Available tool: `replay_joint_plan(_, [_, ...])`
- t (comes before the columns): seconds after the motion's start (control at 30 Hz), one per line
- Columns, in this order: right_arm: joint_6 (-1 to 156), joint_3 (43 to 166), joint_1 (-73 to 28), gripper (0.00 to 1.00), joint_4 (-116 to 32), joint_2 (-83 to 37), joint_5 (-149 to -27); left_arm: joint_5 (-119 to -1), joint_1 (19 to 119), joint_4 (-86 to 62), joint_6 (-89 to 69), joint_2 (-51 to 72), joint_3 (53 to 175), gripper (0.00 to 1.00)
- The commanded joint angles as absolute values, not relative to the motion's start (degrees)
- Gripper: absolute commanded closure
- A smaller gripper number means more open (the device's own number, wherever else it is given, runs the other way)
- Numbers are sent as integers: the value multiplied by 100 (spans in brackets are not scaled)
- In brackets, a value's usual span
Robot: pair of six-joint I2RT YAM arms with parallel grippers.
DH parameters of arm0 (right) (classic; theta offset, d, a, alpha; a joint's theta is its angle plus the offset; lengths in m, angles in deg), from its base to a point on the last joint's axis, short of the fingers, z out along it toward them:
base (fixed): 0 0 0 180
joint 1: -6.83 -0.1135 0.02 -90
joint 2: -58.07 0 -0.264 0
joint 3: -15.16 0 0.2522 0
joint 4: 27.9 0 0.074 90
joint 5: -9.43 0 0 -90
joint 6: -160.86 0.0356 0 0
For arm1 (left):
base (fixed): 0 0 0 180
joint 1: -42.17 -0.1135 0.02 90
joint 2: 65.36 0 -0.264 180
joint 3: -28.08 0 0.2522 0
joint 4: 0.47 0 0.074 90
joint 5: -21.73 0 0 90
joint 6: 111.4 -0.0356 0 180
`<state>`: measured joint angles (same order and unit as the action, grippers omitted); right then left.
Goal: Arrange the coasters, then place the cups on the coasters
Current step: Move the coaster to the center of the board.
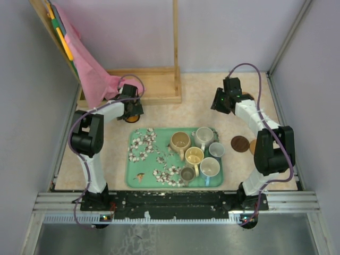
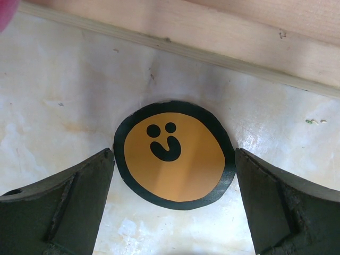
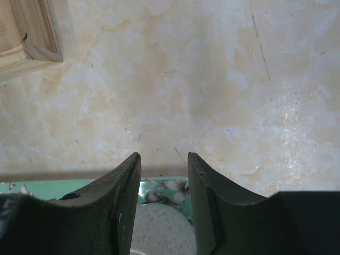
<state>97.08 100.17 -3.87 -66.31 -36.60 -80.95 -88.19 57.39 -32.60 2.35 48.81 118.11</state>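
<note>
An orange coaster (image 2: 174, 154) with a black ring and a smiley face lies flat on the table beside the wooden base. My left gripper (image 2: 174, 159) hangs just above it, open, with one finger on each side. From above, that coaster (image 1: 132, 118) peeks out under the left gripper (image 1: 131, 110). A dark brown coaster (image 1: 240, 143) and an orange-tan one (image 1: 253, 146) lie right of the tray. Several cups stand on the green floral tray (image 1: 143, 164), among them tan (image 1: 180, 142), yellow (image 1: 194, 155) and white (image 1: 210, 167). My right gripper (image 1: 220, 103) is raised behind the tray, open and empty (image 3: 163, 159).
A wooden stand (image 1: 154, 85) with an upright post sits at the back, and a pink cloth (image 1: 90, 69) hangs over its left side. The tray's far edge (image 3: 164, 185) and a speckled cup (image 3: 159, 228) show under the right fingers. A small orange scrap (image 1: 139, 176) lies on the tray.
</note>
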Motion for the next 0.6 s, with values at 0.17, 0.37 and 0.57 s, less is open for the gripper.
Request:
replay_joint_plan(0.17, [9750, 10048, -363, 58, -6421, -3603, -8067, -8729, 5679, -3971, 198, 4904, 12015, 0])
replay_joint_plan(0.37, [9761, 10055, -361, 58, -6417, -3616, -8090, -8778, 5728, -3969, 137, 4891, 12122, 0])
replay_joint_plan(0.57, [9740, 10088, -363, 58, -6439, -3615, -8083, -8824, 5728, -3934, 128, 4977, 12030, 0])
